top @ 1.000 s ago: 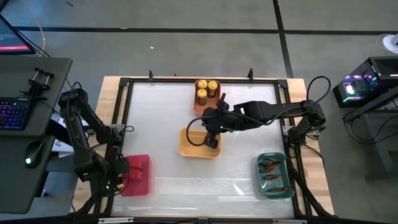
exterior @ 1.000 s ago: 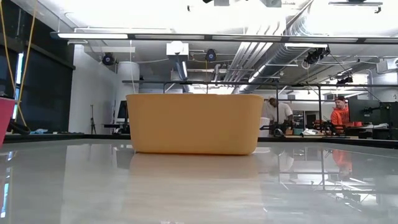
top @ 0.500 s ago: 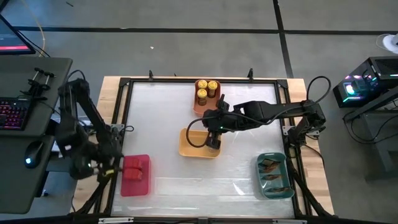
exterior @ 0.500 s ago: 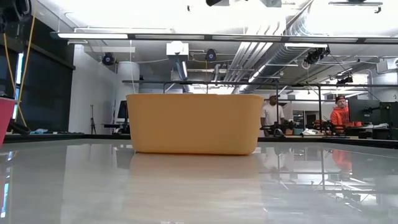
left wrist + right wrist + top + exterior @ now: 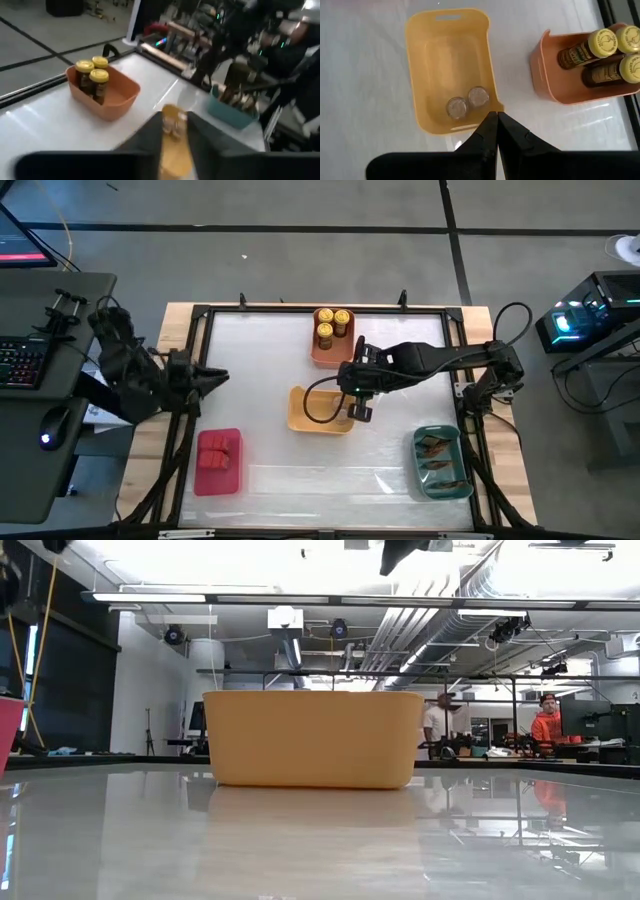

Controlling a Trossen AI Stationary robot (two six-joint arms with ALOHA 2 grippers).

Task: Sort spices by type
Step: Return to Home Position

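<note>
Right gripper [image 5: 496, 118] hangs over the right rim of the yellow bin [image 5: 413, 75], fingers pinched shut with nothing in them. Two grey-brown jars [image 5: 456, 107] sit inside that bin. Left gripper [image 5: 214, 374] is well off to the bin's left, by the tabletop [image 5: 260, 360] edge, fingers slightly apart.

The labels on the yellow-lidded jars [image 5: 577, 52] are too small to read; no other writing shows.

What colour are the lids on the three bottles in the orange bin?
Yellow; the lids in the orange bin show best in the right wrist view.
</note>
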